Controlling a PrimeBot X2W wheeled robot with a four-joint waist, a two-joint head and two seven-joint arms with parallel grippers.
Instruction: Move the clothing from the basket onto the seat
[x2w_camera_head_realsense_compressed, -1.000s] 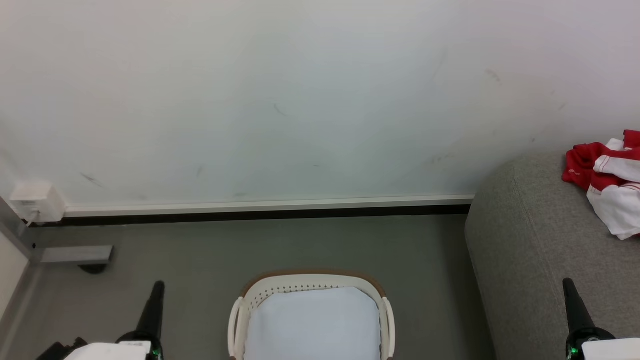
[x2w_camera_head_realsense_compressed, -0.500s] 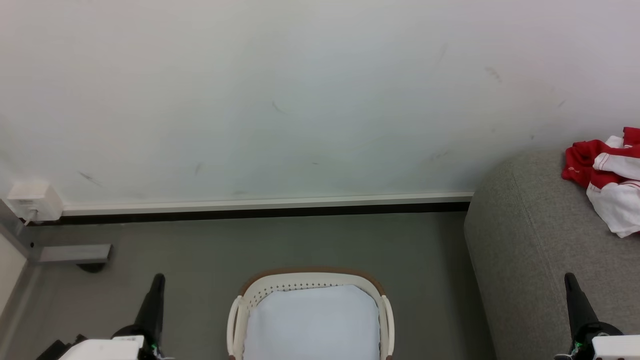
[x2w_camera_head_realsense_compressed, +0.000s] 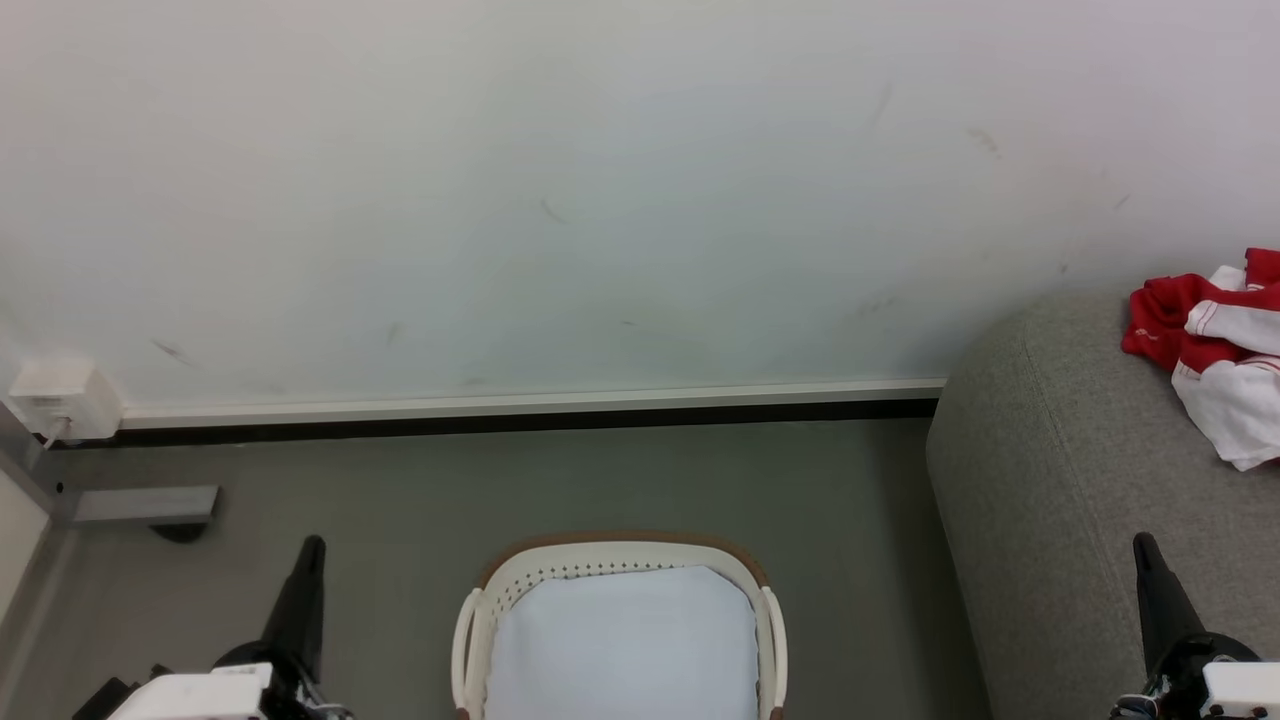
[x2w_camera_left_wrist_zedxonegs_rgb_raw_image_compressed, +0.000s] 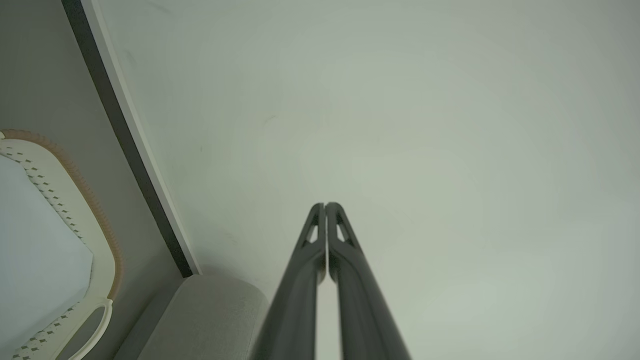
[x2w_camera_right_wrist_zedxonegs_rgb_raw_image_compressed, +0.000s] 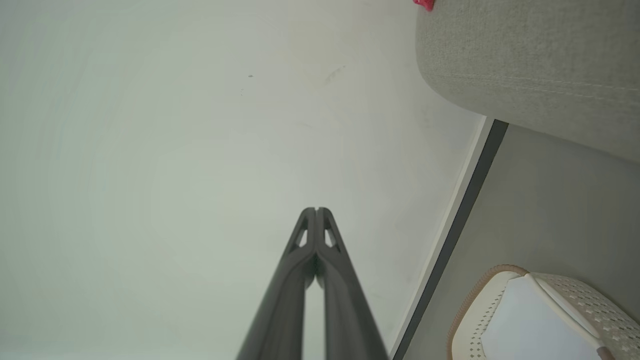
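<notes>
Clothing (x2w_camera_head_realsense_compressed: 1215, 350), red and white, lies crumpled on the seat (x2w_camera_head_realsense_compressed: 1060, 480) at far right of head view, ahead and to the right of both arms. Oval basket (x2w_camera_head_realsense_compressed: 620, 553) sits on the floor (x2w_camera_head_realsense_compressed: 400, 480) at bottom centre, between the arms, w/ just its white liner (x2w_camera_head_realsense_compressed: 620, 640) showing inside. Jaws of left gripper (x2w_camera_left_wrist_zedxonegs_rgb_raw_image_compressed: 325, 205) are pressed together, holding nothing, aimed at the wall (x2w_camera_head_realsense_compressed: 600, 200). Jaws of right gripper (x2w_camera_right_wrist_zedxonegs_rgb_raw_image_compressed: 316, 210) likewise closed and empty. Right arm is nearer the clothing; left is well apart, across the basket. Judging by this, transfer looks done, so next move prob. needs no grasp.
</notes>
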